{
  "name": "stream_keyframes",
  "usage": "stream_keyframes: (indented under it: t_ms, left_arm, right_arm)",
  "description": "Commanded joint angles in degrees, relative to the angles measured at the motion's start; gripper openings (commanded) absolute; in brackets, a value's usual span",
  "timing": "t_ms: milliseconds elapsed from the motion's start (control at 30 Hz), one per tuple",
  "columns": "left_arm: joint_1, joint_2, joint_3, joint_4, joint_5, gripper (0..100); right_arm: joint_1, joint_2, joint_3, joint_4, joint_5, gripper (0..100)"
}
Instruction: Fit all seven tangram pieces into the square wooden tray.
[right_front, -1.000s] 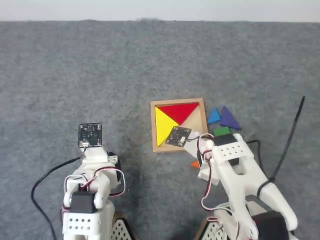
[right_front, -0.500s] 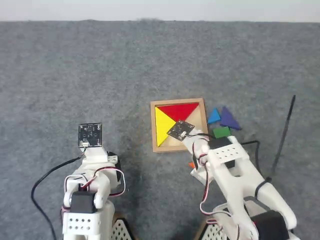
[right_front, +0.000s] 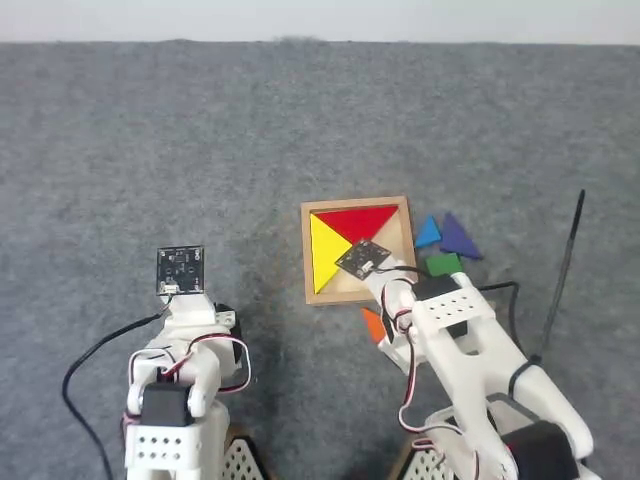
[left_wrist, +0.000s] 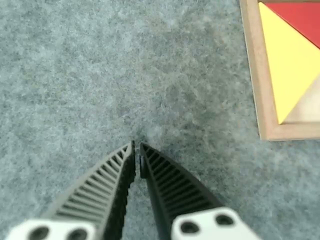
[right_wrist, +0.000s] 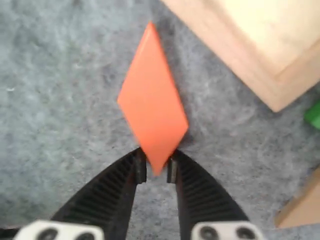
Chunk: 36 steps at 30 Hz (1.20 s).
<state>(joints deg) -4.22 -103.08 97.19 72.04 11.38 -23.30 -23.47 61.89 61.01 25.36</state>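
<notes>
- Placement of the orange parallelogram (right_wrist: 152, 115) looks like the step in hand: two big pieces are already seated and this one is being handled just outside the frame.
- The right jaws are clenched on one sharp tip of the orange parallelogram, with only that corner between the pads. The rest of the piece juts out over the grey worktop (right_front: 200, 150).
- From above, the orange parallelogram (right_front: 373, 324) sits just beside the near edge of the square wooden tray (right_front: 306, 250), under the right arm (right_front: 455, 320). I cannot tell whether it is lifted or resting on the worktop.
- Inside the tray, the red triangle (right_front: 355, 222) fills the far side and the yellow triangle (right_front: 328, 255) the side toward the left arm (right_front: 180, 370). The remaining floor shows bare wood.
- A blue triangle (right_front: 428, 232), a purple triangle (right_front: 458, 237) and a green piece (right_front: 442, 264) wait on the worktop beyond the tray's other side. A seventh piece I cannot make out.
- The left jaws are closed on nothing, low over the worktop, with the tray's corner well apart from them.
- The next move probably calls for carrying the parallelogram over the rim and turning it so its slanted edges match the free gap. With so small a corner grip, it could pivot or slip out.
</notes>
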Motion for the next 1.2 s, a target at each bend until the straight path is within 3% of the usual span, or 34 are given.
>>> stream_keyframes:
  t_ms: [0, 200, 467, 833, 1167]
  left_arm:
    - [-0.4, -1.1, -0.7, 0.3, -0.9, 1]
    - [-0.4, -1.1, -0.7, 0.3, -0.9, 1]
    - [-0.4, -1.1, -0.7, 0.3, -0.9, 1]
    - [-0.4, -1.1, -0.7, 0.3, -0.9, 1]
    - [-0.4, -1.1, -0.7, 0.3, -0.9, 1]
  right_arm:
    - [-0.7, -2.5, -2.2, 0.9, 0.9, 18.0]
    - [-1.0, -2.5, -3.3, 0.1, 4.0, 24.9]
    - [-6.6, -1.9, -3.4, -8.9, 4.0, 24.9]
    - [-6.6, -1.8, -2.7, -10.9, 3.8, 24.6]
    - [-6.6, -1.9, 1.8, -12.5, 3.7, 0.6]
